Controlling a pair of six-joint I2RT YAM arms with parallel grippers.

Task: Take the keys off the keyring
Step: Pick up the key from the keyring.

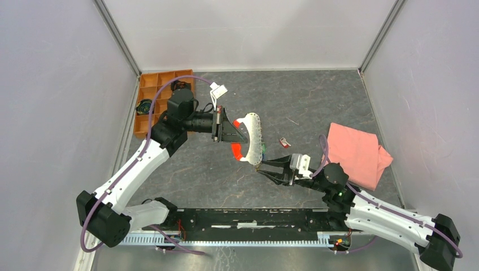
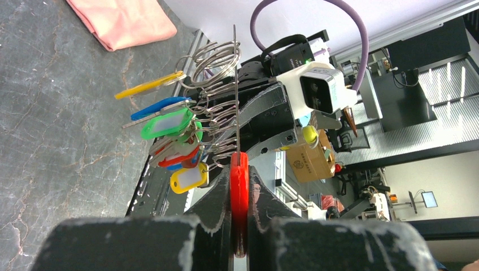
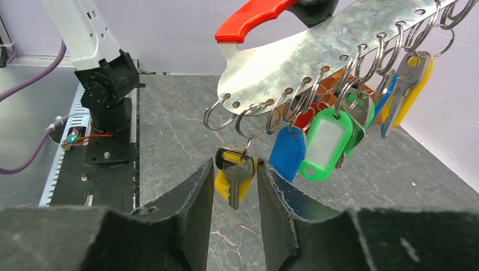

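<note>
Metal keyring [image 3: 305,62], red-handled, was held aloft, the left gripper [image 2: 239,197] clamped tight on its handle. Coloured keys [image 3: 319,138] hung from rings beneath it. The right gripper [image 3: 234,169], below it, stood half-parted astride a yellow key [image 3: 234,183]; whether it gripped, cannot tell.

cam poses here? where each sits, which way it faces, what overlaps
Top external: above and behind, looking down on the table; left arm and right arm show.
Left wrist: looks along the left gripper, jaws clamping the keyring handle, toward the right arm.
Right wrist: looks along the right gripper, jaws flanking a yellow key, toward the left arm's base.
Shared: all three show the keyring.
</note>
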